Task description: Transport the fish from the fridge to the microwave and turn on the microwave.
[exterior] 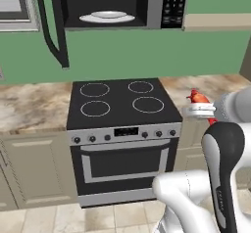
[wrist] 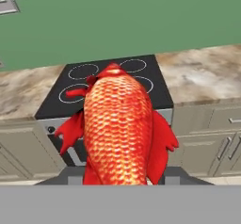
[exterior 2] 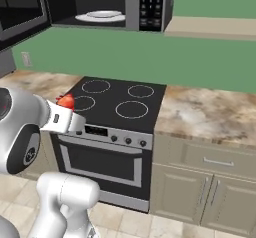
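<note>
The fish (wrist: pixel 120 129), red-orange and scaly, stands upright between my fingers and hides their tips. My gripper (exterior: pixel 199 104) is shut on the fish (exterior: pixel 198 97), low and in front of the stove's right edge. From the other side, the gripper (exterior 2: pixel 64 109) holds the fish (exterior 2: pixel 65 101) at the stove's front left corner. The microwave (exterior: pixel 157 4) hangs above the stove with its door (exterior: pixel 53 26) swung open to the left. A white plate (exterior: pixel 107 16) lies inside, and the keypad (exterior: pixel 174 4) is on its right. The fridge is out of view.
A black four-ring stove (exterior: pixel 122 104) with an oven below stands under the microwave. Marble counters (exterior 2: pixel 205 112) run on both sides over beige cabinets (exterior 2: pixel 215 182). A green wall (exterior: pixel 147 56) is behind, and a beige shelf (exterior: pixel 215 21) sits right of the microwave.
</note>
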Robot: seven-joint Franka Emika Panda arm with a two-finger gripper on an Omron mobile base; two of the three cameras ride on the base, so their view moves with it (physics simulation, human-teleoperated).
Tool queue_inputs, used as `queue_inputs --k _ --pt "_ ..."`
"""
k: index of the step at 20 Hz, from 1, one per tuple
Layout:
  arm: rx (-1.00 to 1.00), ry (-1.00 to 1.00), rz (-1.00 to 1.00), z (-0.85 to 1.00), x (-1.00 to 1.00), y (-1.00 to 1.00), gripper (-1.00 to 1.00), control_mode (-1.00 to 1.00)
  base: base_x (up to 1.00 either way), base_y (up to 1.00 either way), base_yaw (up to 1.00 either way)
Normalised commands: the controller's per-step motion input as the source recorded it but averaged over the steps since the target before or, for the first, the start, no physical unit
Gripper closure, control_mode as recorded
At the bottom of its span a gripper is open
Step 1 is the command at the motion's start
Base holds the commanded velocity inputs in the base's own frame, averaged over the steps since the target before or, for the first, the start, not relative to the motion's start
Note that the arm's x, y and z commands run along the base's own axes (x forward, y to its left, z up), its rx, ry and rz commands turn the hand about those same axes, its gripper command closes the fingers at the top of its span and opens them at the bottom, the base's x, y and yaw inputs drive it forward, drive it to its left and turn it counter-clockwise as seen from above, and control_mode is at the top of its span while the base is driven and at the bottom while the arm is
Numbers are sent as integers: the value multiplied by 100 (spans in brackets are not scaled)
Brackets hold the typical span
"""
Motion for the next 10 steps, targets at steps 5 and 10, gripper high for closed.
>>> queue_inputs --k 5,10 --pt "0 0 0 0 0 0 100 100 50 29 0" --pt "0 0 0 0 0 0 100 100 46 30 0"
